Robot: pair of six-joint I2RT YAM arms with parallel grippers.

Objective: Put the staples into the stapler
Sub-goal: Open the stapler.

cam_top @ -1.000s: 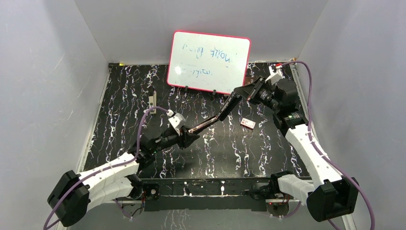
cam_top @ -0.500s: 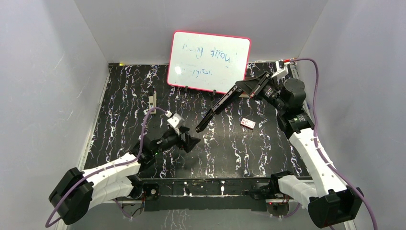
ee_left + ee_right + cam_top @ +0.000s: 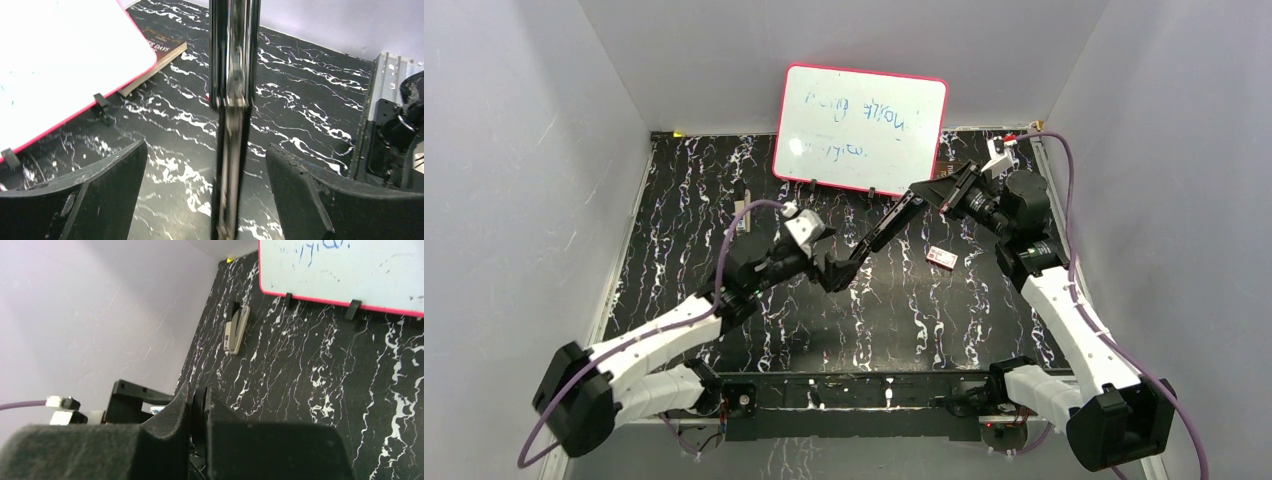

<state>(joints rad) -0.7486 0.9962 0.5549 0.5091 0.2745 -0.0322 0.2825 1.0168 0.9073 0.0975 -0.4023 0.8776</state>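
Whiteboard (image 3: 861, 128) scrawl (blue, unreadable) beyond stapler (image 3: 882, 230)

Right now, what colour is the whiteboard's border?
Red, running all round the whiteboard; the top external view shows it best.

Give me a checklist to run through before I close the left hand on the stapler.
1. Right hand shut on the stapler, holding it off the table: ok.
2. Left hand open: ok, its fingers stand wide apart.
3. Stapler between the left fingers: ok, nearer the one on the right and touching neither in the left wrist view.
4. Stapler opened with the rail exposed: cannot tell. Shiny metal shows along it, but the hinge is not in view.
5. Staples ready to load: not ok. No loose strip shows in any view; a small red-and-white box lies on the table.
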